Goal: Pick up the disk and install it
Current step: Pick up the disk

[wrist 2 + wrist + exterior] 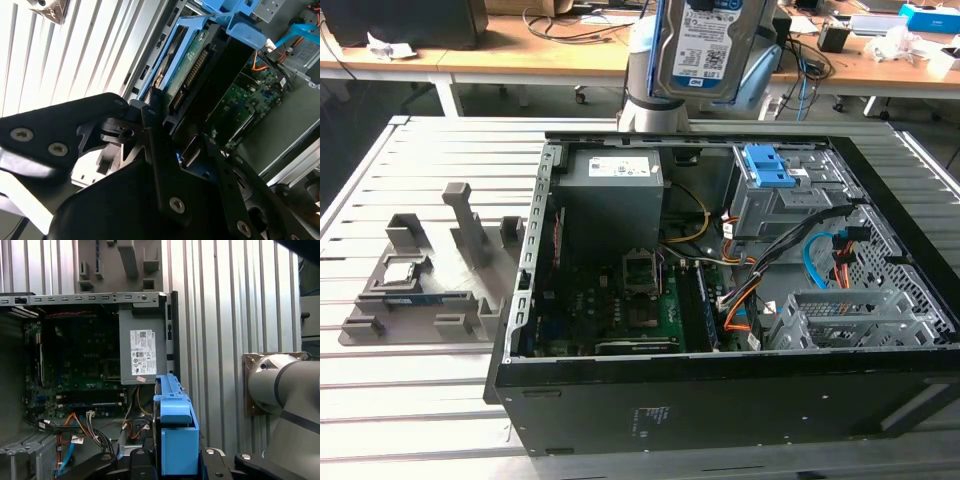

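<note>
exterior view above computer case [720, 410], both wrist views facing it

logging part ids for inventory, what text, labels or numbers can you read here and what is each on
White-and-blue barcode label on the flat silvery metal disk: too small to read.
White sticker on the grey metal power supply box: too small to read.
White print on the black metal computer case: too small to read.
Nothing quotable.

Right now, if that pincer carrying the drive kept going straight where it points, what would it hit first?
The disk in the pincer would lead, reaching the open computer case somewhere between the grey power supply and the drive cage; depth is too unclear to say which.
</note>
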Controlling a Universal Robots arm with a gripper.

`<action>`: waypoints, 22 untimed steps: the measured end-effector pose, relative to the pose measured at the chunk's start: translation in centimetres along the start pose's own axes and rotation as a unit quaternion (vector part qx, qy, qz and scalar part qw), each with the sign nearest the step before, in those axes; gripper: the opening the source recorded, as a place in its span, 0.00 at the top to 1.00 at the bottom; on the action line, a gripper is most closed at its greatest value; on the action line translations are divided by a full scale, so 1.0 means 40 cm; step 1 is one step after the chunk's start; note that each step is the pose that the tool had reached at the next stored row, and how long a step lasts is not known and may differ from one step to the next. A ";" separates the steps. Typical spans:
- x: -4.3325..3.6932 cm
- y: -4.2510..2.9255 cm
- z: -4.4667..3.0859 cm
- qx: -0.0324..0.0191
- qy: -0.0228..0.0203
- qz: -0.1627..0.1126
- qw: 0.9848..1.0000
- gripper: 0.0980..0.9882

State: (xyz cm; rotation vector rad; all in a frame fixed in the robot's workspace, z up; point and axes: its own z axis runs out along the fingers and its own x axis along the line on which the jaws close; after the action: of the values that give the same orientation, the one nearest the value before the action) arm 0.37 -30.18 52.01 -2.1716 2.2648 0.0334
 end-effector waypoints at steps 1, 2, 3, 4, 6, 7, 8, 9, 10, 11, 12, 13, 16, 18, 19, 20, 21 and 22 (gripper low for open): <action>-0.001 -0.010 0.000 0.000 0.000 0.000 1.000 0.70; -0.002 -0.018 0.000 0.000 0.000 0.000 1.000 0.70; -0.003 -0.029 0.000 0.000 0.000 0.000 1.000 0.70; -0.003 -0.037 0.000 0.000 0.000 0.000 1.000 0.70; -0.004 -0.054 -0.001 0.000 0.000 0.000 1.000 0.70; -0.005 -0.064 -0.001 0.000 0.000 0.000 1.000 0.70; -0.005 -0.076 -0.001 0.000 0.000 0.000 1.000 0.70; -0.006 -0.090 -0.001 0.000 0.000 0.000 1.000 0.70; -0.007 -0.102 -0.001 0.000 0.000 0.000 1.000 0.70; -0.008 -0.111 -0.001 0.000 0.000 0.000 1.000 0.70; -0.008 -0.118 -0.001 0.000 0.000 0.000 1.000 0.70; -0.008 -0.124 -0.001 0.000 0.000 0.000 1.000 0.70; -0.010 -0.151 -0.002 0.000 0.000 0.000 1.000 0.70; -0.011 -0.169 -0.002 0.000 0.000 0.000 1.000 0.70; -0.011 -0.174 -0.002 0.000 0.000 0.000 1.000 0.70; -0.011 -0.184 -0.002 0.000 0.000 0.000 1.000 0.70; -0.012 -0.197 -0.002 0.000 0.000 0.000 1.000 0.70; -0.013 -0.207 -0.002 0.000 0.000 0.000 1.000 0.70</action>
State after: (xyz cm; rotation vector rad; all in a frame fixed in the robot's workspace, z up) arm 8.67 -30.03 52.01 -2.1716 2.2649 0.0332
